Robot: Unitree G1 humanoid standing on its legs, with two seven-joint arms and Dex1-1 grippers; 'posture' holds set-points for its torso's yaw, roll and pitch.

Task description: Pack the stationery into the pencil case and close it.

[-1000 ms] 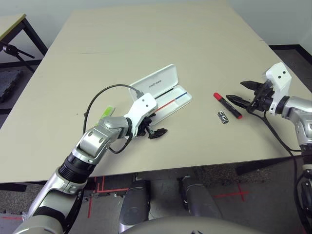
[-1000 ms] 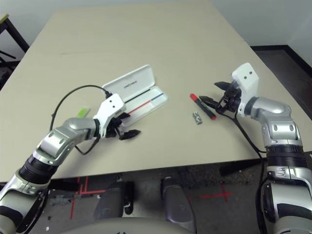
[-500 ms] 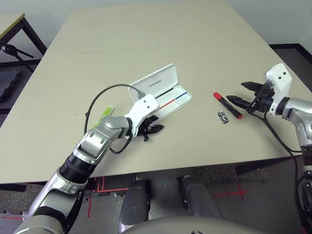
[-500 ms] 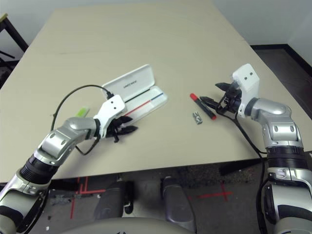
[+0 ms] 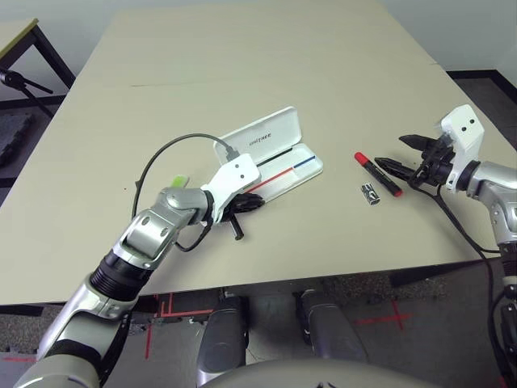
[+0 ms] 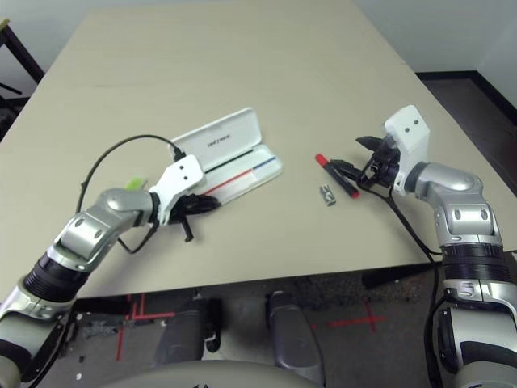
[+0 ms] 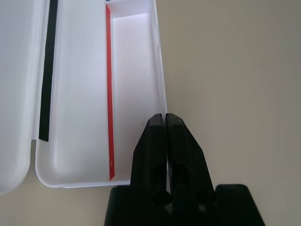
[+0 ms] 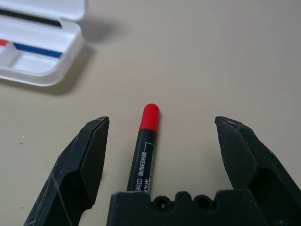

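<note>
The white pencil case (image 5: 275, 153) lies open near the table's middle, lid back, with a red-and-blue stripe in its tray (image 7: 80, 94). My left gripper (image 5: 257, 202) is shut, and its fingertips (image 7: 165, 117) pinch the rim of the tray's near end between them. A red-capped black marker (image 5: 376, 174) lies to the right of the case, with a tiny dark-and-silver clip piece (image 5: 369, 194) beside it. My right gripper (image 5: 401, 153) is open just beyond the marker's black end, its fingers either side of the marker (image 8: 143, 150). The lime-green highlighter (image 5: 178, 183) peeks out behind my left forearm.
The beige table (image 5: 242, 65) has much free surface behind the case. Its front edge runs close below the left gripper and the clip piece. A black cable (image 5: 157, 166) loops over my left forearm. A second table's corner (image 5: 16, 40) stands at far left.
My left gripper has shut at the case's near end. The case has slid slightly right. The right arm has hardly moved.
</note>
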